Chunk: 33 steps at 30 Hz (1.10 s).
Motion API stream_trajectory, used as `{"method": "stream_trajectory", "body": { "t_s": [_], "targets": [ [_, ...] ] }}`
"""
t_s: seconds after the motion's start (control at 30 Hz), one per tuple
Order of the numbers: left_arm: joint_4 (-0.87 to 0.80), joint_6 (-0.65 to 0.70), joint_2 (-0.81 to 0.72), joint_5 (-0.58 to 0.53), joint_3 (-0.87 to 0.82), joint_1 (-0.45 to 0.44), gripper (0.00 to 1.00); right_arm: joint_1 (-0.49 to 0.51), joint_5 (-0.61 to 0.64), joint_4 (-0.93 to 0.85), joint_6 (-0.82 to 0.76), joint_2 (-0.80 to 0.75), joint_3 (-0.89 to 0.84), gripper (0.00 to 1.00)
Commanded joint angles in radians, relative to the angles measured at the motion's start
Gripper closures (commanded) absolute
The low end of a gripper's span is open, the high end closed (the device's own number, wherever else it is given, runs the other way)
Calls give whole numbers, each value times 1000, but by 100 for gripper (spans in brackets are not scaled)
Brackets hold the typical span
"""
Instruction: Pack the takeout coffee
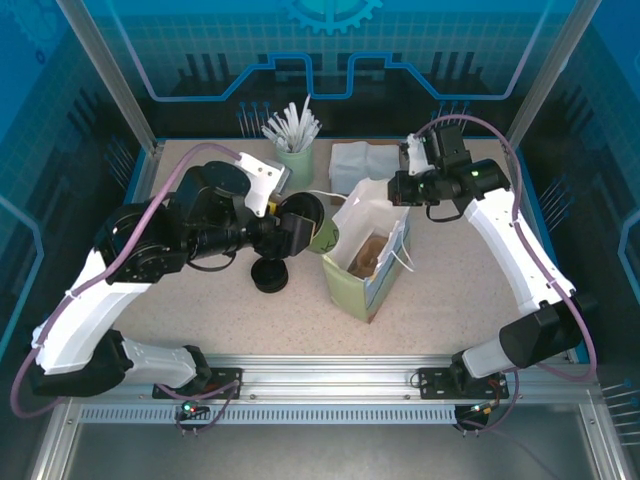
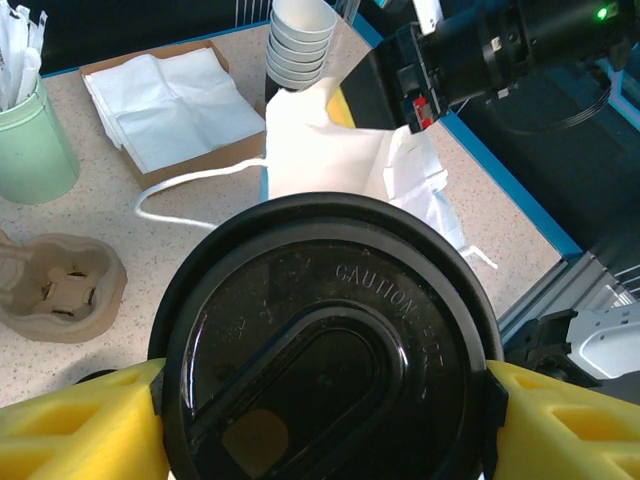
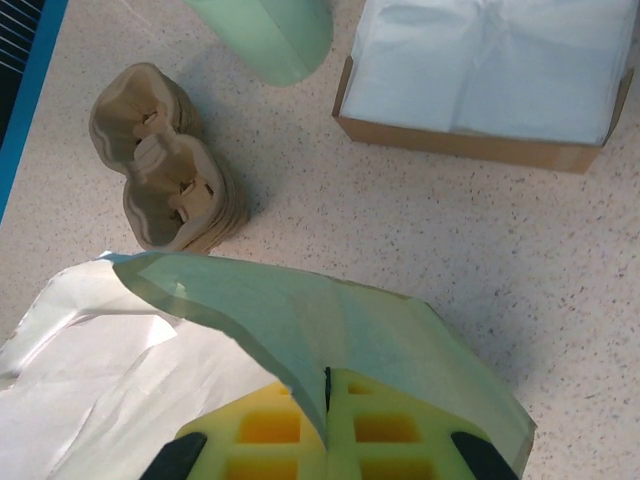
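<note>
1. Landmark: the paper bag (image 1: 352, 285), standing upright with its mouth open, mid-table. Something brown sits low inside it; I cannot tell what.
2. The takeout coffee (image 1: 318, 232) hangs just beside the bag's left wall, off the table. The black lid faces back toward the left arm and the pale green body points at the bag, so the cup looks tilted, not upright.
3. Left gripper (image 2: 322, 420): its yellow pads (image 2: 70, 420) are spread wide and clamp the lid's rim on two sides. The cup is carried there.
4. Right gripper (image 3: 327, 425): it is at the bag's far right corner, fingers pinched shut on the top edge of the bag wall, holding the mouth open.
5. Other things around the bag:
   - The black round piece (image 1: 270, 275) sits left of it, on the table.
   - The green holder of wrapped sticks (image 1: 295, 150) is behind it and to the left.
   - The napkin tray (image 2: 175, 100) is behind it.
   - The pulp cup carriers (image 3: 170, 170) lie to the left of it, near the green holder.
   - The stack of white cups (image 2: 300, 40) stands past its far side.
6. Step in hand, as I judge it: carrying the coffee to the bag mouth. It is not yet inside.
7. Next move calls for:
   - Lift the cup above the bag's rim and bring it upright.
   - Centre it over the opening and lower it clear of the white handles.
   - Release only once it is seated.
8. Risk: the grip is on the lid alone, so the lid could pop loose.
</note>
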Motion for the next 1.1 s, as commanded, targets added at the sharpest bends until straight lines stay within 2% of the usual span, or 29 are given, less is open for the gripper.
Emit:
{"method": "stream_trajectory", "body": {
  "t_s": [0.0,0.73,1.07],
  "targets": [
    [18,35,27,24,28,4,28,21,14,26,70,-39,-22,100],
    [189,19,192,41,-4,5,28,31,12,108,151,-89,-124,100],
    [308,68,175,60,-148,9,28,31,-4,121,143,-67,-85,100]
  ]
}}
